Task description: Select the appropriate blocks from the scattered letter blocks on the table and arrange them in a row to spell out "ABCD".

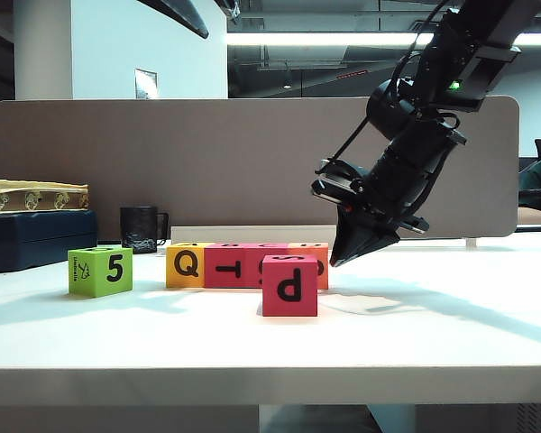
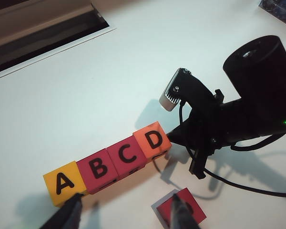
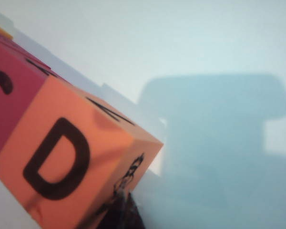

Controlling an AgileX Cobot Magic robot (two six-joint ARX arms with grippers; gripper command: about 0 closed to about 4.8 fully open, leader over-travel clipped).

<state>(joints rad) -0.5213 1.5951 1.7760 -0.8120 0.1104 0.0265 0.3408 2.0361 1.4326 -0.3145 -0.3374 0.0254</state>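
Note:
Four blocks stand in a row on the table [image 1: 433, 334]. From above they read A on the yellow-orange block [image 2: 63, 182], B [image 2: 98, 168] and C [image 2: 127, 155] on two pink ones, and D on the orange-red block [image 2: 153, 140]. In the exterior view the row shows its Q face [image 1: 187, 264] and T face [image 1: 232, 266]. My right gripper [image 1: 340, 259] is shut, its tip [image 3: 121, 214] at the side of the D block [image 3: 71, 162]. My left gripper [image 2: 124, 217] hangs open high above the table, holding nothing. Its fingertips show at the top edge of the exterior view.
A pink cube marked p [image 1: 289, 285] stands alone in front of the row, under one left finger [image 2: 181, 214] in the left wrist view. A lime-green cube marked 5 [image 1: 100, 271] sits at the left. A black mug [image 1: 142, 228] and a dark box [image 1: 36, 239] stand behind.

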